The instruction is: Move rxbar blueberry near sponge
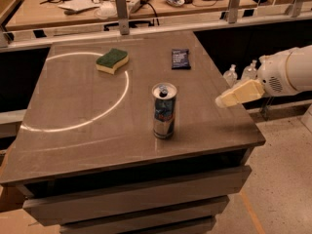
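- Rxbar blueberry (181, 59): flat on bench (73, 145), far right part, printed face up. Long axis front to back; one short end toward the far edge, the other toward the near edge.
- Sponge (112, 61): green side up, left of the bar at about the same depth, well apart from it, on the white arc (124, 94) marked on the top.
- Drink can (164, 111): upright, opened, near the front, nearer the camera than the bar.
- Tool (225, 100): tip above the top, just inside the bench's right edge, level with the can, tip pointing left and slightly down toward the top; touching nothing. Wide or narrow: cannot tell.
- Clear bottles (230, 75): beyond the right edge, behind the tool.
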### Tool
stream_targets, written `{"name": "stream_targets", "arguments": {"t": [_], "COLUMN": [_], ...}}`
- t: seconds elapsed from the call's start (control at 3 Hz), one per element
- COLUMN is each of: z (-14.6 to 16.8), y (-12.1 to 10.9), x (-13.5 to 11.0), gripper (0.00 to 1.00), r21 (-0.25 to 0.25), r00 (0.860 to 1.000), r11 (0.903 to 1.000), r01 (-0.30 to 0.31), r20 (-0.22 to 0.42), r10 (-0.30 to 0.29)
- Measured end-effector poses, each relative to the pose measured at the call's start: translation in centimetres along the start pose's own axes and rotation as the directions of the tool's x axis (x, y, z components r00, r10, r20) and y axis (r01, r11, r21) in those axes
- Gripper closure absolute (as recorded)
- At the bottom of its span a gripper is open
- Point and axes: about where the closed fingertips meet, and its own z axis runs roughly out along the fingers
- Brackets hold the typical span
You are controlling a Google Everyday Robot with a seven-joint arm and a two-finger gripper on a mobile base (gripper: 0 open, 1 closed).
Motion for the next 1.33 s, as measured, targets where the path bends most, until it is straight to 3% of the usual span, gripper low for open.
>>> {"name": "stream_targets", "arguments": {"t": [0.33,0.67,1.33], "z": [1.4,3.2,7.8], "y": [-0.6,-1.5,-2.3], "x": [-0.7,-2.6,-4.9], "gripper": [0.00,0.00,0.00], "r21": [0.054,0.074,0.072], "r00": [0.996,0.985,0.967], "r11": [0.9966,0.9936,0.9943], "r01": [-0.062,-0.086,-0.078], "r20": [0.065,0.159,0.247], "r10": [0.058,0.073,0.058]}}
